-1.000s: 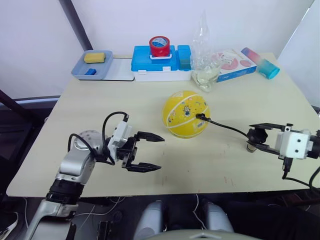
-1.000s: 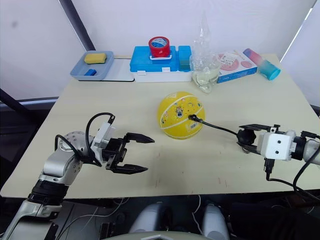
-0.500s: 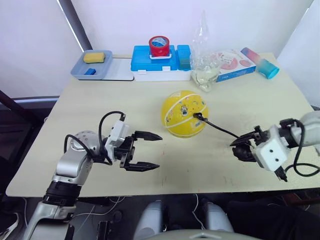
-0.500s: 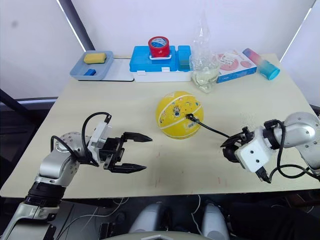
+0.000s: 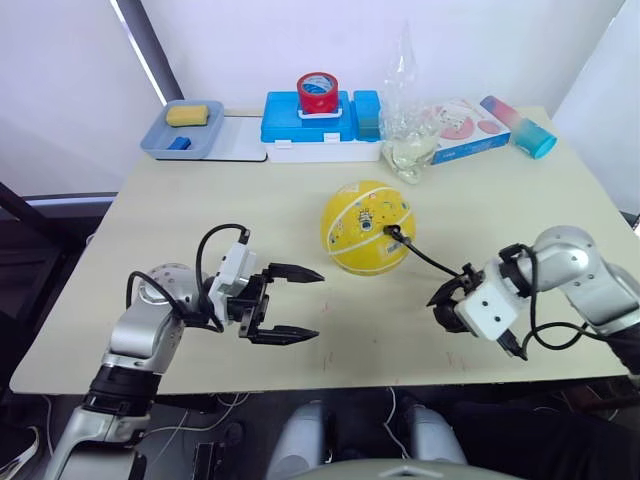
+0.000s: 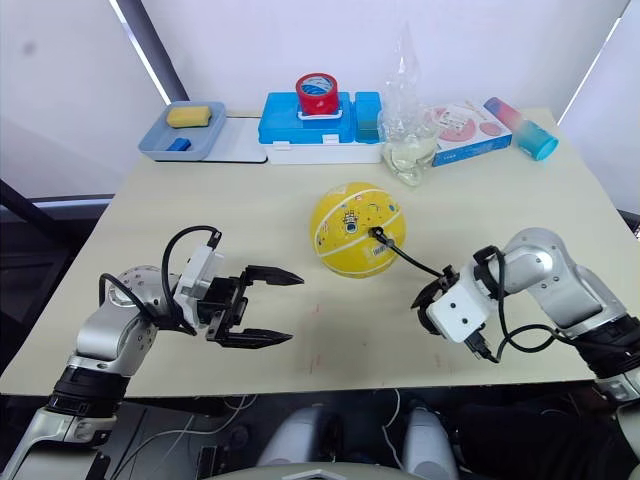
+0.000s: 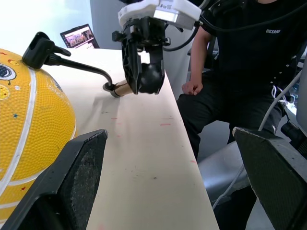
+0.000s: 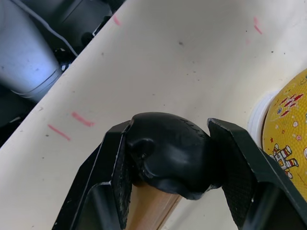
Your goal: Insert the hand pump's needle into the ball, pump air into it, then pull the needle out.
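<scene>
Resting near the middle of the table (image 5: pixel 150 215), the ball (image 5: pixel 366 227) stood round and yellow with white seam lines, with the needle (image 5: pixel 388 233) and its small black fitting set into its right side. From that fitting the thin black hose (image 5: pixel 430 261) ran down and to the right across the tabletop to the hand pump (image 7: pixel 122 88). The right gripper (image 5: pixel 447 303) was clamped on the pump's black end; in the right wrist view its two fingers (image 8: pixel 112 172) pressed against either side of the black cap (image 8: pixel 168 153), with the bronze tube showing just below it. In the left wrist view the same gripper appeared beyond the ball, holding the pump low over the table edge, with a person in dark clothing seated behind.

The left gripper (image 5: pixel 297 303) hovered to the left of the ball and apart from it, its jaws spread wide with nothing between them.

Along the far edge of the table stood a grey tray (image 5: pixel 172 140) with a yellow sponge (image 5: pixel 188 115), a blue box (image 5: pixel 310 118) with a red tape roll (image 5: pixel 318 92) on top, a clear plastic bag (image 5: pixel 409 105), and a teal-ended tube (image 5: pixel 522 126).
</scene>
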`<action>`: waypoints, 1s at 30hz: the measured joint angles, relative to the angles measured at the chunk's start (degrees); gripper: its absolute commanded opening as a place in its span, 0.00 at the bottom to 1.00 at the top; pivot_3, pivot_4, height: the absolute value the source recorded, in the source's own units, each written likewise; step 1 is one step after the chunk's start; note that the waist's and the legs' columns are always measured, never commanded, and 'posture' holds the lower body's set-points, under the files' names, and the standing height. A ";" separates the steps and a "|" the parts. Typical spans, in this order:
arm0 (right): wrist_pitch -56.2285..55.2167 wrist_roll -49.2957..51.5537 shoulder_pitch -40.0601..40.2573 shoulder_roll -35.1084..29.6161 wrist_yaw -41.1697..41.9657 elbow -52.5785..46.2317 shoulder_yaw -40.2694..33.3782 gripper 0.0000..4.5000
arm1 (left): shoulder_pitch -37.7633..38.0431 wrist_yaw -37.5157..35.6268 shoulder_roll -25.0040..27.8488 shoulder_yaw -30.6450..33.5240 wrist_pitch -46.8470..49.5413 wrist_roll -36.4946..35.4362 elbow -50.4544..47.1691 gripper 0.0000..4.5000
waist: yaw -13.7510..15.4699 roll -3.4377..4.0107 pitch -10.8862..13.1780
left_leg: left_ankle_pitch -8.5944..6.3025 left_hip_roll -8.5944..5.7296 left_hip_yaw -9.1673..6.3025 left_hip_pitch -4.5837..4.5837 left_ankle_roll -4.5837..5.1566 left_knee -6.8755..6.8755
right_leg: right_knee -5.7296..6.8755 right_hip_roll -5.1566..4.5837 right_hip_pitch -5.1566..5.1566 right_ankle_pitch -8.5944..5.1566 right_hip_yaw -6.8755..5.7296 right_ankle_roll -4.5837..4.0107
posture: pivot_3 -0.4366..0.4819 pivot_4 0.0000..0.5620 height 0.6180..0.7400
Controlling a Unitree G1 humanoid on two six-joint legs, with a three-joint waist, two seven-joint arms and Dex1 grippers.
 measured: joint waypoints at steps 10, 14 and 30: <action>-1.86 -2.87 0.11 5.38 -5.11 6.87 2.07 0.42 | -0.02 -0.03 -0.19 -0.07 -1.16 0.34 0.00 1.00 | 0.10 -0.02 -0.01 | 0.07 -0.01 -0.03 0.01 -0.09 0.00 | 0.06 0.04 0.00 0.02 -0.01 -0.03 | 0.48 0.27 0.97; -2.56 -3.49 0.11 6.45 -6.49 9.02 2.27 0.68 | -0.02 -0.20 -0.22 -0.12 -1.87 0.73 0.03 1.00 | 0.09 -0.03 -0.01 | 0.07 -0.01 -0.02 0.01 -0.10 0.00 | 0.05 0.05 0.01 0.02 0.00 -0.03 | 0.48 0.27 0.97; 4.03 9.09 9.92 1.71 -7.55 -1.72 -5.34 0.98 | 1.00 -1.07 -0.30 -0.15 -4.19 1.22 1.86 1.00 | 0.13 0.14 0.10 | 0.16 0.27 -0.10 0.00 -0.27 -0.08 | -0.01 0.41 -0.03 -0.03 0.06 -0.22 | 0.48 0.27 0.97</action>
